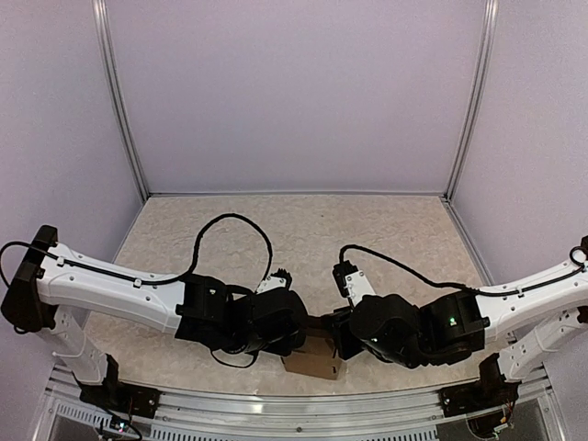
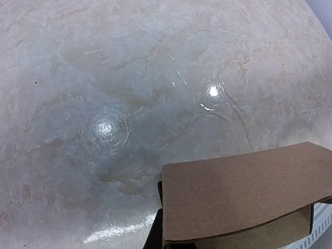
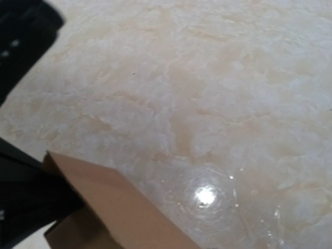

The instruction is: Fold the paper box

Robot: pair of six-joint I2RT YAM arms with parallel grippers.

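Note:
The paper box (image 1: 312, 358) is a small brown cardboard piece at the table's near edge, between my two wrists. In the left wrist view a broad flap of the paper box (image 2: 244, 192) covers my jaws. One black finger (image 2: 154, 231) shows just beside the flap's left edge, and my left gripper (image 1: 299, 338) looks shut on the cardboard. My right gripper (image 1: 338, 333) sits against the box's right side. Its fingers are hidden in every view. The right wrist view shows only a slanted wall of the paper box (image 3: 114, 207) at the lower left.
The marbled beige table top (image 1: 303, 230) stretches away behind the box. Lilac walls close it in on three sides, and a metal rail (image 1: 294, 404) runs along the near edge. The left arm's dark body (image 3: 23, 28) fills the left of the right wrist view.

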